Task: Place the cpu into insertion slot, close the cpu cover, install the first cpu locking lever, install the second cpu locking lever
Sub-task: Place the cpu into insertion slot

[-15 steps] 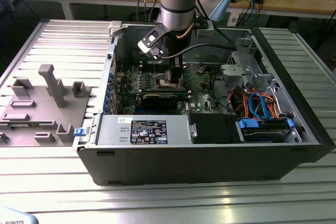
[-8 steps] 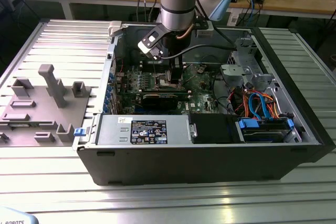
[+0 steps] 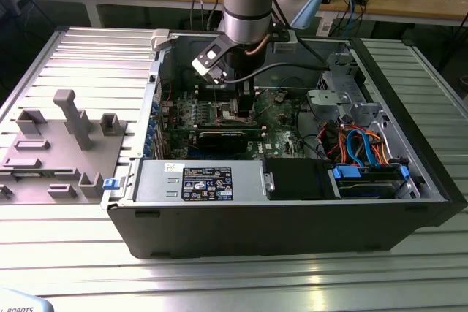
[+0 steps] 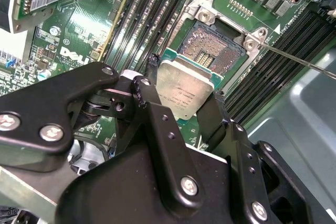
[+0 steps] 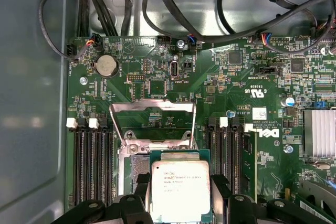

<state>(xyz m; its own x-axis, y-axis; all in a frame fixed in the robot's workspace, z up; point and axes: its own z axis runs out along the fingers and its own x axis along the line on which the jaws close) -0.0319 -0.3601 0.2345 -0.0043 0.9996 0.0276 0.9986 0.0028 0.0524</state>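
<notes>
My gripper (image 4: 185, 83) is shut on the cpu (image 4: 184, 93), a small square chip with a silver-grey top, pinched by its edges between two black fingers (image 4: 149, 95). The chip hangs tilted just above the near edge of the insertion slot (image 4: 212, 50), whose dark pin field lies uncovered. In the first wrist view the cpu (image 5: 180, 190) sits between the gripper (image 5: 180, 184) fingers, and the cpu cover (image 5: 152, 121) stands open behind the slot. A thin locking lever (image 4: 299, 64) sticks out from the slot's corner. In the exterior view the gripper (image 3: 241, 107) reaches down into the open computer case.
The green motherboard (image 3: 281, 126) lies inside the black case (image 3: 292, 217). Memory slots (image 5: 89, 161) flank the socket on both sides. A long black card (image 3: 223, 139), the grey power supply (image 3: 201, 180) and a drive bay with blue cables (image 3: 365, 158) are close by. A grey fixture (image 3: 58, 144) stands at the exterior view's left.
</notes>
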